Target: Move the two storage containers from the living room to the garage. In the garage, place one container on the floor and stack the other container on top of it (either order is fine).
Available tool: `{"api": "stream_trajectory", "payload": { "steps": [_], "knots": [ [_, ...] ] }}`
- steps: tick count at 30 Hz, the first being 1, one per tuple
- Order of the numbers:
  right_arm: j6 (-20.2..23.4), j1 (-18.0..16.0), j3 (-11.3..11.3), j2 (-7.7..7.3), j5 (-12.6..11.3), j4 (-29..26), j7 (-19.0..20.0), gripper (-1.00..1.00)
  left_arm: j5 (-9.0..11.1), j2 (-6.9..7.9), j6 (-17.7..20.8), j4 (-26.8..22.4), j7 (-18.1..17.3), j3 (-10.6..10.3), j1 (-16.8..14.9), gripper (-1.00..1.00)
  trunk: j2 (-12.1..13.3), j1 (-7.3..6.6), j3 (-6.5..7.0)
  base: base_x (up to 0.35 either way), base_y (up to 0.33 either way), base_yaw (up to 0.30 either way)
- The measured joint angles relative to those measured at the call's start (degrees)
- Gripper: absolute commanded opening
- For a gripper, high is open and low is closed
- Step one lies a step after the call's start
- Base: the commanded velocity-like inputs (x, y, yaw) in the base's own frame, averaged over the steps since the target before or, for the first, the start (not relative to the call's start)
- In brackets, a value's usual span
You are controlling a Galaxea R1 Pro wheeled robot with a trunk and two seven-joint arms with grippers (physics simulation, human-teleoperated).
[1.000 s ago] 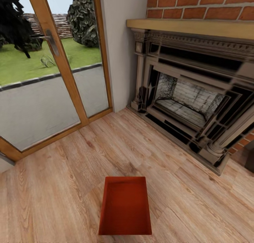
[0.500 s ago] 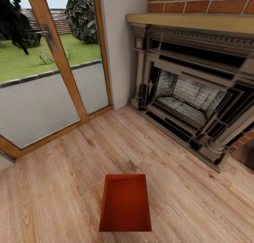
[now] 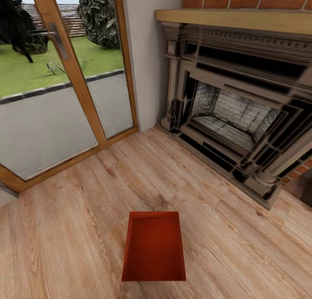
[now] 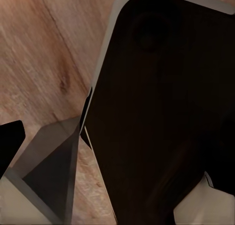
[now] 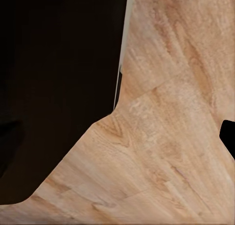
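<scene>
- Living rm: light wood plank floor (image 3: 78,229), brick fireplace (image 3: 234,121) ahead-right, glass doors (image 3: 56,86) ahead-left.
- One orange-red storage container (image 3: 154,247) sits on planks right in front of me, open top up, empty.
- My wrist cams: dark robot body over planks; can't tell if either of my grippers is spread or closed.

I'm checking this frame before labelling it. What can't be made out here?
- Second storage container: one storage container sits on the wood floor in the head view; where the other is cannot be told.
- Jaws, both arms: a dark robot body blocks each wrist view, so open or shut is unclear.
- Fireplace: cut by the head view's right edge.
</scene>
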Motion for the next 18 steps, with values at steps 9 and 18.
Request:
{"api": "stream_trajectory", "payload": {
  "steps": [9, 18],
  "knots": [
    [-0.02, 0.02, 0.0, 0.0, 0.0, 0.0, 0.0, 1.0, 0.0, 0.0, 0.0, 0.01, 0.0, 0.0, 0.0, 1.0, 0.0, 0.0, -0.83, 0.0, 0.0, 0.0],
    [0.08, -0.03, 0.0, 0.0, 0.0, 0.0, 0.0, 1.0, 0.0, 0.0, 0.0, -0.01, 0.0, 0.0, 0.0, 1.0, 0.0, 0.0, -1.63, 0.0, 0.0, 0.0]
  ]
}}
